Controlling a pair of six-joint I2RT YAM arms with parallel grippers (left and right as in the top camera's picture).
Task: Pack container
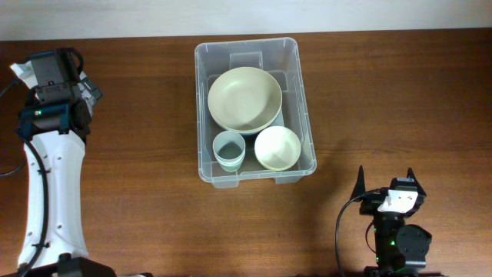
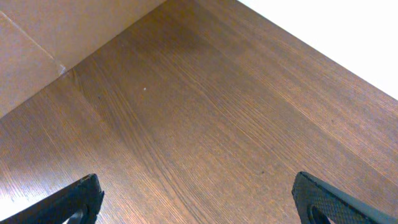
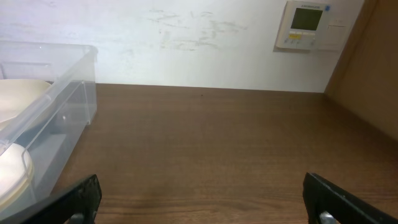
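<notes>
The container [image 1: 301,115] is a clear plastic tub at the middle of the table. It holds a large cream bowl [image 1: 244,98], a small cream bowl [image 1: 277,147] and a pale blue cup [image 1: 229,149]. Its corner also shows at the left of the right wrist view [image 3: 74,99]. My left gripper [image 2: 199,199] is open and empty over bare wood at the far left of the table. My right gripper [image 3: 202,196] is open and empty near the front edge, right of the container; in the overhead view its fingers [image 1: 384,183] point away from me.
The left arm [image 1: 50,154] runs along the table's left side. A white wall with a thermostat panel [image 3: 308,25] stands behind the table. A brown board [image 2: 37,50] borders the table on the left.
</notes>
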